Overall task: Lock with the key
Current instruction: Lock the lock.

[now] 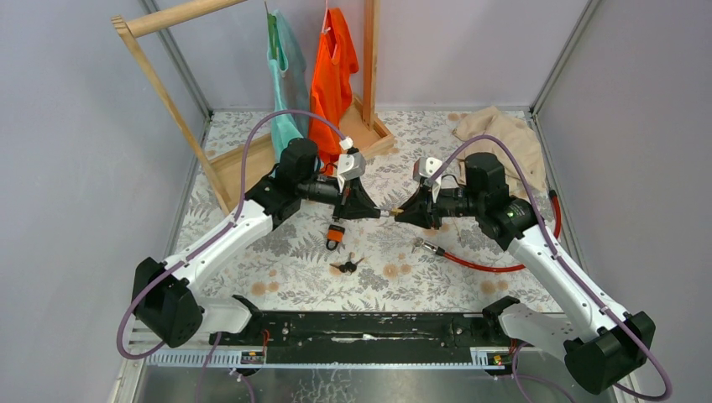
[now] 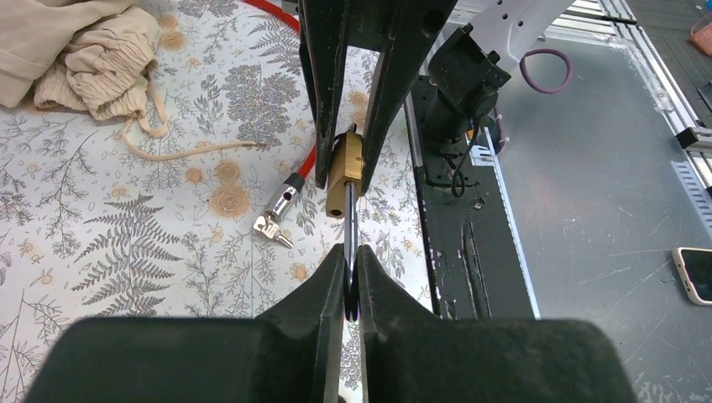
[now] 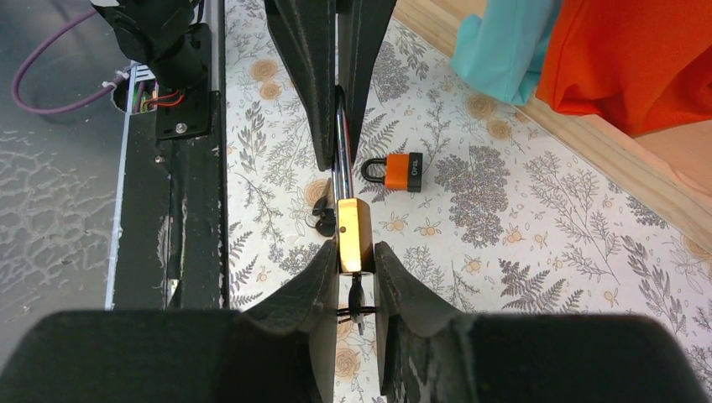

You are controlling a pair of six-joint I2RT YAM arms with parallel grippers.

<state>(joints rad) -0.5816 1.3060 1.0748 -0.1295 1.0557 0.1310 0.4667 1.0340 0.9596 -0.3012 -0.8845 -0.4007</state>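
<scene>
Your right gripper (image 3: 354, 260) clamps the small brass padlock (image 3: 353, 231), raised off the desk (image 3: 520, 235) near the orange padlock (image 3: 401, 170); your left gripper (image 2: 351, 269), nearly closed, pinches the brass padlock's silver shackle.

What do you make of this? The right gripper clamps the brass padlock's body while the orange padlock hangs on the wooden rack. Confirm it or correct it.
One detail is wrong. The orange padlock does not hang on the wooden rack; it lies flat on the table, as the right wrist view shows. The rest stands: the right gripper clamps the brass padlock by its body.
</scene>
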